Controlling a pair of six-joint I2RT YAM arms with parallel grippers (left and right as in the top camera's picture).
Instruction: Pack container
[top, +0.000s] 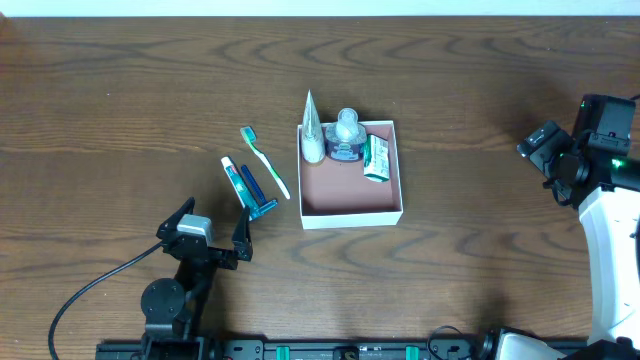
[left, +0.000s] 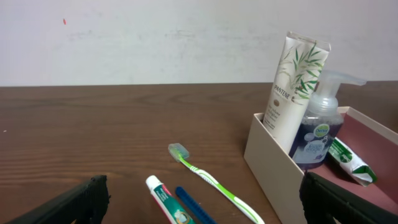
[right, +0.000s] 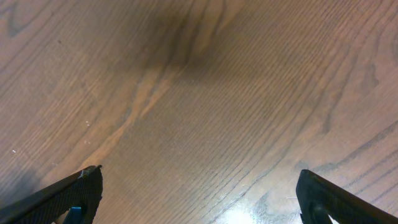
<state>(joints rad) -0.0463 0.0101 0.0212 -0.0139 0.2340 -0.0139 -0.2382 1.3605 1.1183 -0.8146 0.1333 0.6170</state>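
The wooden table (top: 120, 100) carries the container (top: 340, 190), a toothbrush (top: 267, 163) and a toothpaste tube (top: 234, 178).

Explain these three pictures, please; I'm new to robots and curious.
Two robot arms sit at a wooden table. One picture looks down from above; the others come from a camera on each wrist, so the dark corner shapes are claw fingers. A white box holds a tall tube, a pump bottle and a green packet. Beside it lie a toothbrush, a small toothpaste tube and a blue item I cannot identify. The left claw and the right claw are open, holding nothing.
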